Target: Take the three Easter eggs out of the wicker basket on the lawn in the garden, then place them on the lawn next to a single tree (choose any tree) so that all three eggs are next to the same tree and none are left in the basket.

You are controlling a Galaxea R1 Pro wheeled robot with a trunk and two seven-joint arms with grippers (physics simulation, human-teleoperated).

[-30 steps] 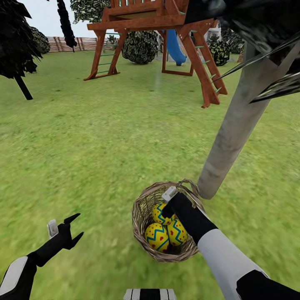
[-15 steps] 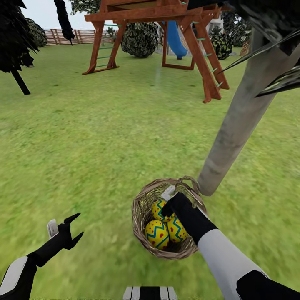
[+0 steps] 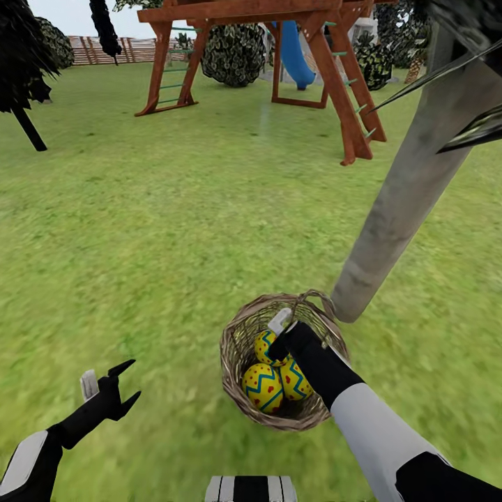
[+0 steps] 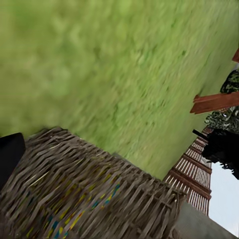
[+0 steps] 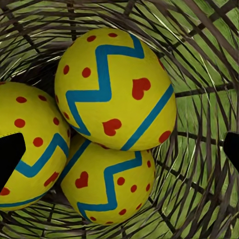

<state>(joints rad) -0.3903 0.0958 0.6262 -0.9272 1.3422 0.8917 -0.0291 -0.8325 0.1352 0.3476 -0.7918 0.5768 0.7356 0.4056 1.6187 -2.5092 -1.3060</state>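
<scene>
Tan-brown wicker forms the basket [image 3: 240, 348] that stands upright on the lawn [image 3: 174, 230], mouth facing up, its far rim just beside the foot of the tree [image 3: 401, 209]. The pale grey-beige trunk leans up and to the right in the head view. All three Easter eggs [image 3: 263, 388] lie inside the basket, bunched against one another; in the right wrist view one egg [image 5: 115, 89] rests on top of the other two [image 5: 110, 185], its long axis slanting across the weave. The right pincer [image 3: 279, 336] reaches down into the basket's mouth above the eggs; its two dark fingertips [image 5: 10, 152] show wide apart, either side of the eggs, holding nothing. The left pincer [image 3: 117, 385] hovers over bare grass, well apart from the basket, its pointed fingers spread and empty. In the left wrist view the basket's woven wall [image 4: 84, 194] shows close. The grass is flat and green, running back to a wooden playset [image 3: 265, 42] with a blue slide [image 3: 293, 59], round bushes and a brown slatted fence [image 3: 132, 50].
</scene>
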